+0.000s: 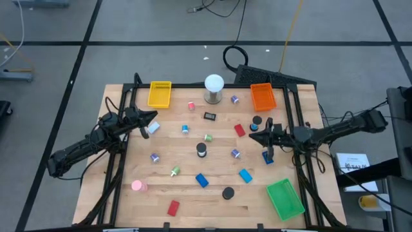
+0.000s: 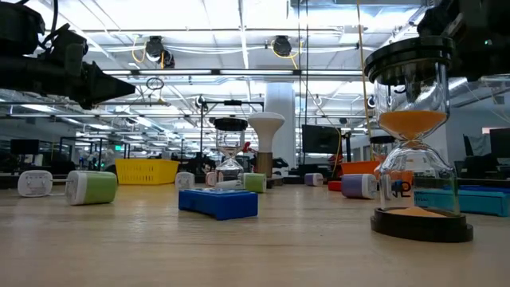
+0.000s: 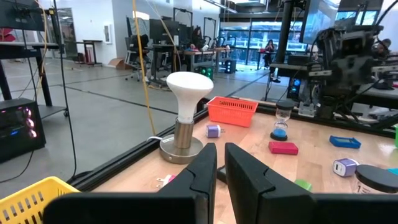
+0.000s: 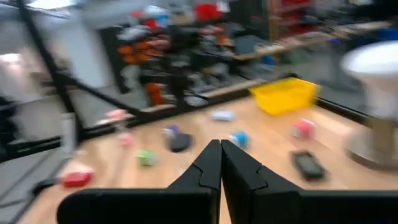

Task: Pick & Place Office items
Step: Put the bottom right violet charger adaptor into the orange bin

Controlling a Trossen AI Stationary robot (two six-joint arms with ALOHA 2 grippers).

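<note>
Nearest edge of the worktop (image 1: 212, 206): a red flat block (image 1: 173, 207), a pink round piece (image 1: 138, 186), a black round piece (image 1: 228, 193), and the green tray (image 1: 284, 198) at the right corner.

Next row back: two blue flat blocks (image 1: 201, 180) (image 1: 245, 175), a small green clip-like bit (image 1: 175, 171).

Middle of the worktop: a black-capped cylinder (image 1: 201, 149), purple bits to either side of it (image 1: 155, 157) (image 1: 235, 153), a green bit (image 1: 208, 137), a blue bit (image 1: 185, 129), a second red flat block (image 1: 239, 130).

Right gripper (image 1: 258, 136): over the right half of the worktop, near that red block and a black round piece (image 1: 257, 120). Its wrist view shows the fingers (image 4: 236, 168) pressed together, nothing between them. A blue object stands just beside the arm (image 1: 268, 156); contact cannot be told.

Left gripper (image 1: 150, 120): over the left side, just beside a pale bit (image 1: 153, 128). Fingers (image 3: 247, 171) a narrow gap apart, holding nothing.

Far part: a black flat piece (image 1: 210, 116), a pink bit (image 1: 191, 106), a purple bit (image 1: 235, 99).

Far edge: yellow tray (image 1: 159, 94), white bulb on a metal base (image 1: 214, 89), orange tray (image 1: 262, 96).

Beyond: grey floor, a coiled black cable (image 1: 235, 56).
</note>
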